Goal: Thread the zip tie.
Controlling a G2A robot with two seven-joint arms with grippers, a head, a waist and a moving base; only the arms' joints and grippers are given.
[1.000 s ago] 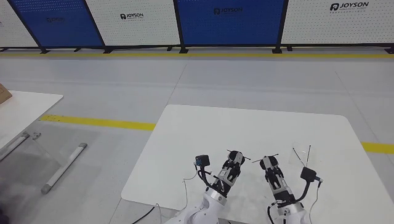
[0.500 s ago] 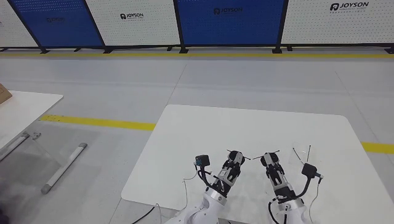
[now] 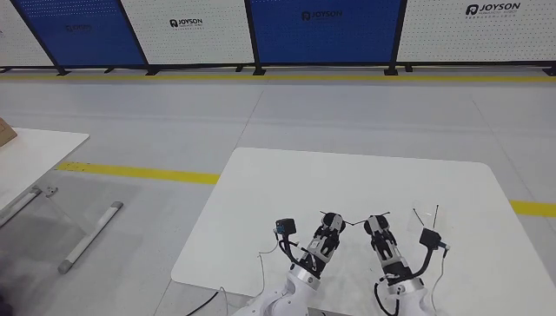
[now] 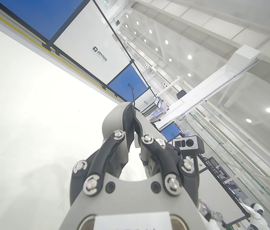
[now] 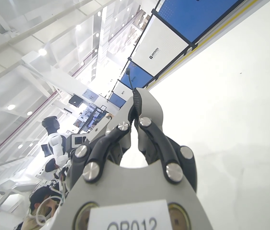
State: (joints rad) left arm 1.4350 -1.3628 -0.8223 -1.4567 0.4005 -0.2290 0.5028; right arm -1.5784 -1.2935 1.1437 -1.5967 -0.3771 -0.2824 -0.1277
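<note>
Table [image 3: 287,186]; zip tie [image 5: 130,78] in right hand [image 5: 136,95]

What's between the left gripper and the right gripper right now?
Top view: only the thin black zip tie ends they hold, above bare white table.

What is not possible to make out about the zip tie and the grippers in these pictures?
- Left wrist view: the shut left gripper hides the held stretch of the zip tie.
- Right wrist view: the shut right gripper hides its stretch too; the free end is too small to tell head from tail.
- Top view: the tie is too thin to tell whether it is threaded.
</note>
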